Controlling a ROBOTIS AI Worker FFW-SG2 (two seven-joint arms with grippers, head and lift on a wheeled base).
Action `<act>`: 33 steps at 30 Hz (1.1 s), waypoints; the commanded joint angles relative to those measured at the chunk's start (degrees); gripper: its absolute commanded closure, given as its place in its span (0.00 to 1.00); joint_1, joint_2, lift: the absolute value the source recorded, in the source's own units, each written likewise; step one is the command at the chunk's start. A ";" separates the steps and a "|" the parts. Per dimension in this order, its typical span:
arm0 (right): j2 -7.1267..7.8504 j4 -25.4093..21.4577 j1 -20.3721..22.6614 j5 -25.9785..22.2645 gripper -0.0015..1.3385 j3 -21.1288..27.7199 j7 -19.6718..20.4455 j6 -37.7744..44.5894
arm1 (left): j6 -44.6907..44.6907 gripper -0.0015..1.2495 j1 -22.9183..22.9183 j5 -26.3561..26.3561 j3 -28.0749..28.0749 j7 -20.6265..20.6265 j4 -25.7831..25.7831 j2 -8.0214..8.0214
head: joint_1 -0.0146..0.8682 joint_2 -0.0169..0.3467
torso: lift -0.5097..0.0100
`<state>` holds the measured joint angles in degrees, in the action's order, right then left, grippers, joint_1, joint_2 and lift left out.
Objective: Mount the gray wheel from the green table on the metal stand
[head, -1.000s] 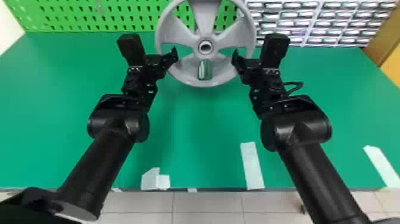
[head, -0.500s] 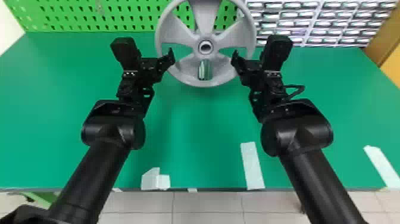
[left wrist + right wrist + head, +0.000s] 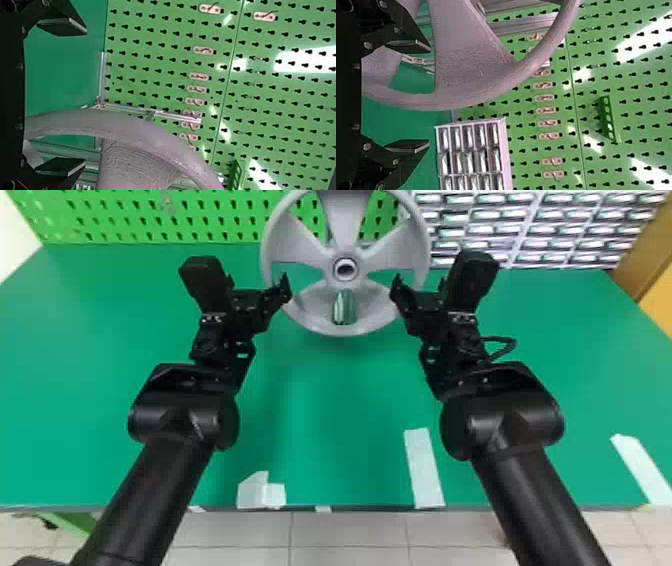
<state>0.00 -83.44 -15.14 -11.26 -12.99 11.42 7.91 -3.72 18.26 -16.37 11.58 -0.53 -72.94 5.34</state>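
A: Where's the wheel?

B: The gray five-spoked wheel (image 3: 345,327) stands upright at the far side of the green tabletop (image 3: 340,415), before a green perforated board (image 3: 150,220). Its round center hub (image 3: 346,269) faces the robot. Silver metal bars (image 3: 524,25) run behind the rim; likely part of the stand, joint hidden.

A: And the two tools?

B: One at each side of it. Left tool (image 3: 84,97): two flat black fingers spread wide, rim passing between them, neither pad pressed on it. Right tool (image 3: 429,97): part open, narrower gap, rim in the gap — nothing clamped.

A: Which step, then?

B: My reading: the mounting looks done or nearly so. With no grip on it, the wheel keeps its height, so something else seems to bear it. Letting-go stage, I'd say.

A: Next move calls for what?

B: Both tools backing off toward the robot, fingers kept apart, evenly and slowly. A fingertip catching the rim or a spoke could tug the wheel loose — watch the hub for wobble while they clear.
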 commanded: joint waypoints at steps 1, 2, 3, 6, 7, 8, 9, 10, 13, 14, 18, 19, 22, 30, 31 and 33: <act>-0.05 -1.20 0.90 -0.16 0.32 0.07 0.00 0.00 | 0.56 0.10 -1.04 0.20 -0.33 0.00 -1.94 0.37 | 1.00 0.19 | 0.80; -0.05 -1.46 1.08 -0.16 0.32 0.16 0.00 0.09 | 0.65 0.10 -1.39 0.20 -0.51 0.00 -2.38 0.37 | 1.00 0.19 | 0.80; -0.05 -1.64 1.17 -0.25 0.32 0.16 0.00 0.09 | 0.65 0.10 -1.65 0.20 -0.60 0.00 -2.73 0.46 | 1.00 0.19 | 0.80; -0.05 -2.17 1.52 -0.43 0.32 0.16 0.00 0.09 | 1.17 0.10 -2.53 0.20 -1.12 0.00 -4.14 0.46 | 1.00 0.19 | 0.80; -0.05 -2.34 1.70 -0.43 0.32 0.25 0.00 0.09 | 1.17 0.10 -2.79 0.20 -1.21 0.00 -4.49 0.46 | 1.00 0.19 | 0.80; -0.05 -2.52 1.87 -0.51 0.32 0.34 0.00 0.09 | 1.44 0.10 -3.06 0.20 -1.30 0.00 -5.11 0.46 | 1.00 0.19 | 0.80; -0.05 -2.78 2.05 -0.60 0.32 0.34 0.00 0.09 | 1.61 0.10 -3.32 0.20 -1.39 0.00 -5.46 0.46 | 1.00 0.19 | 0.80; -0.05 -3.05 2.22 -0.60 0.32 0.42 0.00 0.09 | 1.79 0.10 -3.50 0.20 -1.48 0.00 -5.90 0.46 | 1.00 0.19 | 0.80; 0.09 -4.01 2.93 -0.69 0.32 0.42 0.00 0.00 | 1.79 0.10 -4.20 0.37 -1.65 0.00 -7.21 0.46 | 1.00 0.19 | 0.80; 0.18 -4.36 3.19 -0.69 0.32 0.51 0.00 0.09 | 1.79 0.10 -4.55 0.46 -1.74 0.00 -7.74 0.55 | 1.00 0.19 | 0.80; 0.44 -5.51 4.24 -0.87 0.32 0.60 0.00 0.00 | 2.23 0.10 -5.96 0.46 -2.44 0.00 -9.85 0.55 | 1.00 0.19 | 0.80; 0.53 -5.77 4.42 -0.87 0.32 0.60 0.00 0.09 | 2.40 0.10 -6.40 0.55 -2.71 0.00 -10.47 0.55 | 1.00 0.19 | 0.80; 0.62 -6.56 5.12 -0.95 0.32 0.51 0.00 0.00 | 2.84 0.10 -7.80 0.99 -3.50 0.00 -12.66 0.64 | 1.00 0.19 | 0.80; 1.32 -8.58 6.71 -0.95 0.32 0.16 -0.09 0.00 | 3.90 0.10 -11.23 1.34 -5.52 0.00 -16.53 0.64 | 1.00 0.19 | 0.80; 1.32 -8.76 6.79 -0.95 0.32 0.16 -0.09 0.00 | 4.07 0.10 -11.58 1.43 -5.70 0.00 -16.88 0.64 | 1.00 0.19 | 0.80; 1.41 -9.02 7.15 -1.13 0.32 0.16 -0.17 -0.18 | 4.25 0.10 -12.29 1.51 -5.96 0.00 -17.67 0.64 | 1.00 0.19 | 0.80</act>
<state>1.16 -91.77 -8.67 -12.24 -12.74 11.33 7.90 0.11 7.43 -15.06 6.27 -0.53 -89.06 5.98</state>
